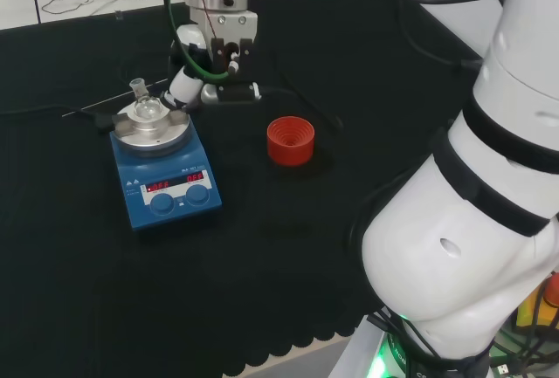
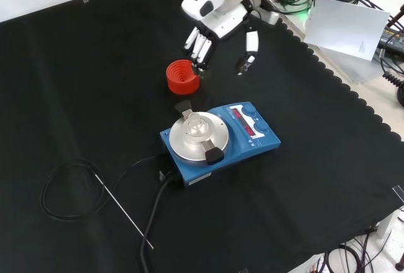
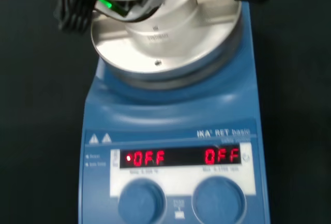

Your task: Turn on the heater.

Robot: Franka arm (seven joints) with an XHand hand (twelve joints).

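Note:
The blue heater stands mid-cloth with a round metal plate on top. A small clear glass flask sits on that plate. Its front panel carries two blue knobs under two lit red readouts. The hand hangs above the cloth, higher in the front view than the heater, beside the red ring. Its fingers and thumb point down, partly bent and apart, touching nothing. In the head view the hand is just beyond the heater.
A red ribbed ring stand sits on the cloth well below the fingers and off to one side; it is right of the heater in the head view. A black power cable loops off the heater's back, and a thin rod lies by it.

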